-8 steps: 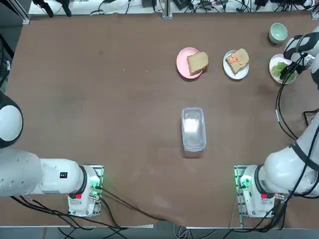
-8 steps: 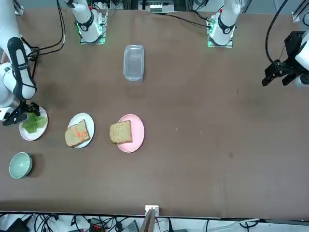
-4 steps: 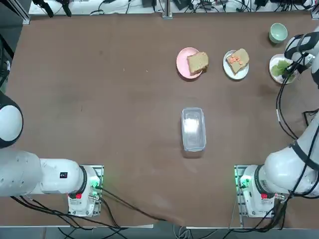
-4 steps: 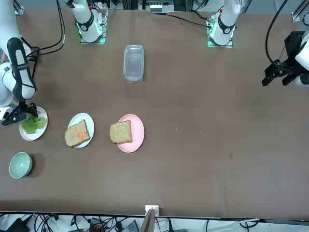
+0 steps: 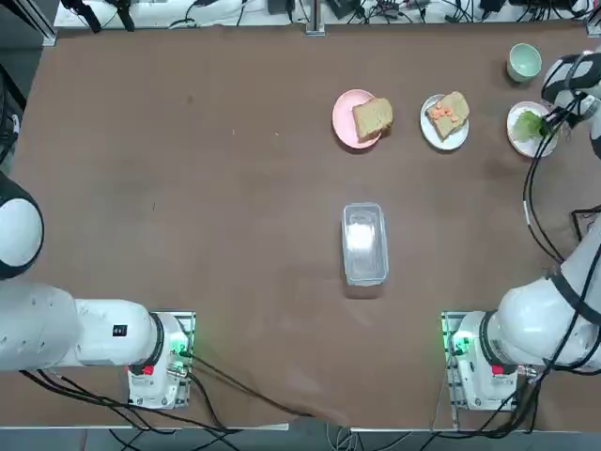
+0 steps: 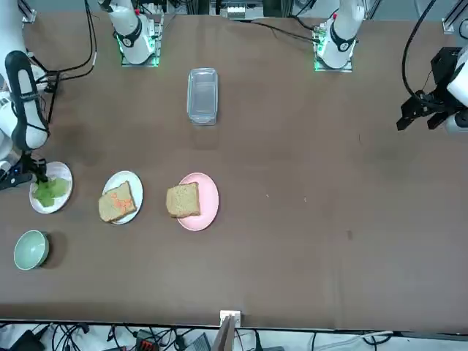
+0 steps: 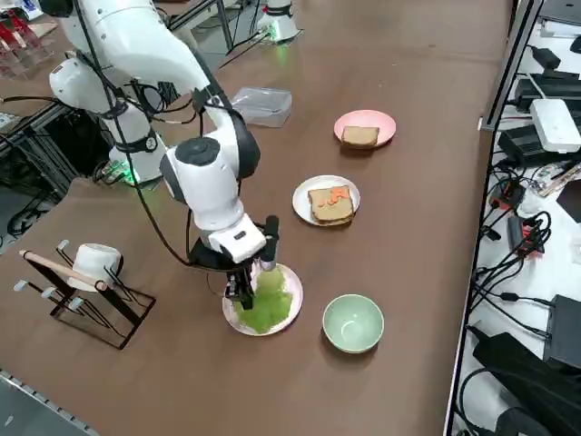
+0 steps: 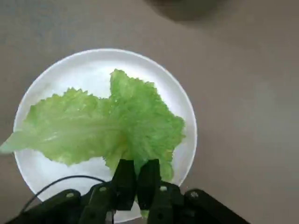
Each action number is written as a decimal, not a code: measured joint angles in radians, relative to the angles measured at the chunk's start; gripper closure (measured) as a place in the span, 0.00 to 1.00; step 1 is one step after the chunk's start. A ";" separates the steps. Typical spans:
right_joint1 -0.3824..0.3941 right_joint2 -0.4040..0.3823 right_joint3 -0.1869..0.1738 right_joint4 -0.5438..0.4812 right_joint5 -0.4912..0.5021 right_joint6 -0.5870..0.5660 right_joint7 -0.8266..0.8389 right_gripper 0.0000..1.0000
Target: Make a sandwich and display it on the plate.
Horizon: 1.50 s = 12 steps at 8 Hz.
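Green lettuce (image 8: 107, 133) lies across a white plate (image 8: 182, 109), and the right pincer (image 8: 136, 179) has its two fingers clenched on the leaf's edge, pads pressed close with the leaf pinched between them. In the side view the pincer (image 7: 250, 282) points down over that lettuce plate (image 7: 292, 292) at the table's end. Just beyond the pincer, toward the table's far corner, sits a small pale-green bowl (image 7: 353, 322); nothing can be seen in it.

To the pincer's inner side, near it, another white plate (image 5: 428, 134) carries a bread slice (image 5: 449, 115) topped with orange filling (image 5: 443, 112); this is where the sandwich is being built, and it has no leaf or second slice on it. One place further on from the pincer, a pink plate (image 5: 342, 120) holds a plain bread slice (image 5: 373, 117). Well apart from the pincer, at the table's middle, stands a clear plastic box (image 5: 364, 242), its contents not discernible.
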 joint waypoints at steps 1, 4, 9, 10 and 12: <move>0.005 -0.029 0.000 0.022 0.000 -0.053 -0.004 0.93; 0.063 -0.144 0.011 0.108 0.001 -0.283 0.034 0.95; 0.330 -0.181 0.018 0.100 -0.043 -0.355 0.352 0.95; 0.374 -0.181 0.019 0.099 -0.076 -0.355 0.432 0.95; 0.456 -0.178 0.019 0.093 -0.139 -0.355 0.561 0.95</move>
